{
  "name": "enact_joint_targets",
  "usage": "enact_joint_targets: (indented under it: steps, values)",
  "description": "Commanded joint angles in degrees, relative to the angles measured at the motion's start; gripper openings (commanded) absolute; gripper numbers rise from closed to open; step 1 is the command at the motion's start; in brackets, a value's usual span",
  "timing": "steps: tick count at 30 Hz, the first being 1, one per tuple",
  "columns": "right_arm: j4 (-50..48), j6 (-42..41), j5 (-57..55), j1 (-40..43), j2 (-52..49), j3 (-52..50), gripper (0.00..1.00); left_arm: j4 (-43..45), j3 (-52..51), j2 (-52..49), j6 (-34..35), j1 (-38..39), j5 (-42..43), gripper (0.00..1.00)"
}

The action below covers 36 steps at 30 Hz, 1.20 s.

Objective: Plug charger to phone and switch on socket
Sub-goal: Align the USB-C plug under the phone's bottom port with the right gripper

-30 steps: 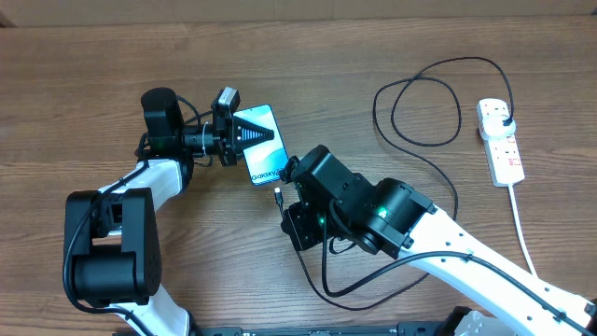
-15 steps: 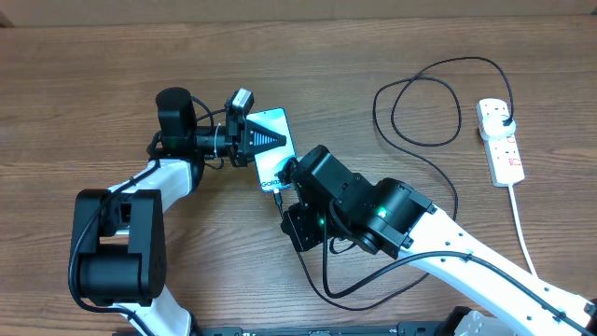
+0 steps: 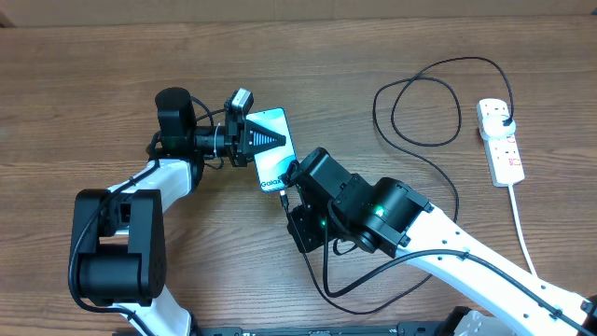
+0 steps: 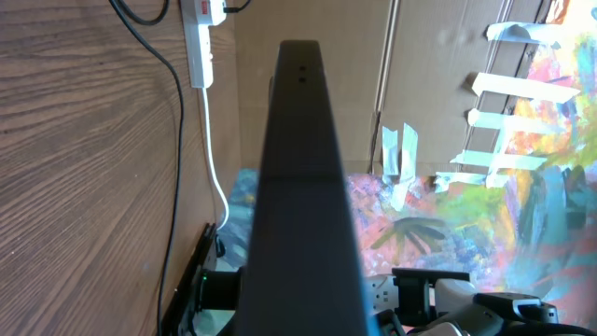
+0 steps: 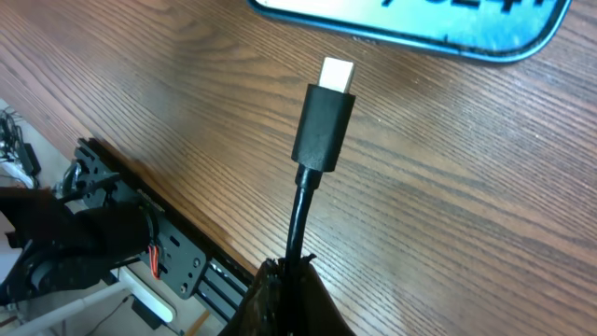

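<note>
The phone [image 3: 274, 165] faces screen up, light blue with "Galaxy" text, and my left gripper [image 3: 264, 138] is shut on its left long side. In the left wrist view the phone [image 4: 300, 187] shows as a dark slab edge-on between the jaws. My right gripper [image 5: 297, 275] is shut on the charger cable just behind its small connector [image 5: 325, 121]. The connector's metal tip points at the phone's near edge [image 5: 420, 23] with a short gap between them. The charger [image 3: 424, 140] loops across the table to a black plug [image 3: 504, 117] in the white socket [image 3: 504, 149].
The socket's thick white cord [image 3: 524, 229] runs toward the table's front right. Loose loops of black cable [image 3: 410, 93] lie between the arms and the socket. A slack length of the cable [image 3: 326, 280] curls under my right arm.
My left gripper carried the phone right and slightly to the front, bringing its near end close to the connector. The right gripper has shifted only slightly, still holding the cable.
</note>
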<state>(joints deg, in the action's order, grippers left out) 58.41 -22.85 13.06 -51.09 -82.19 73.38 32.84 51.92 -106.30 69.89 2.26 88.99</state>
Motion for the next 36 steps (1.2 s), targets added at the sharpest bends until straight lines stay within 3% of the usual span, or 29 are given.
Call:
enact_joint_targets:
  steps: [1, 14, 36]
  values:
    - [0.3, 0.4, -0.6, -0.3, -0.2, -0.6, 0.04, 0.5, 1.7, 0.2, -0.9, 0.0, 1.7, 0.04]
    - [0.0, 0.4, -0.6, -0.3, -1.1, -0.6, 0.04, 0.5, 1.7, 0.2, 5.0, 0.0, 1.7, 0.04]
    - [-1.1, 0.4, -2.1, -0.3, -1.3, -0.6, 0.04, 0.5, 1.7, 0.2, -0.3, 0.0, 1.7, 0.04]
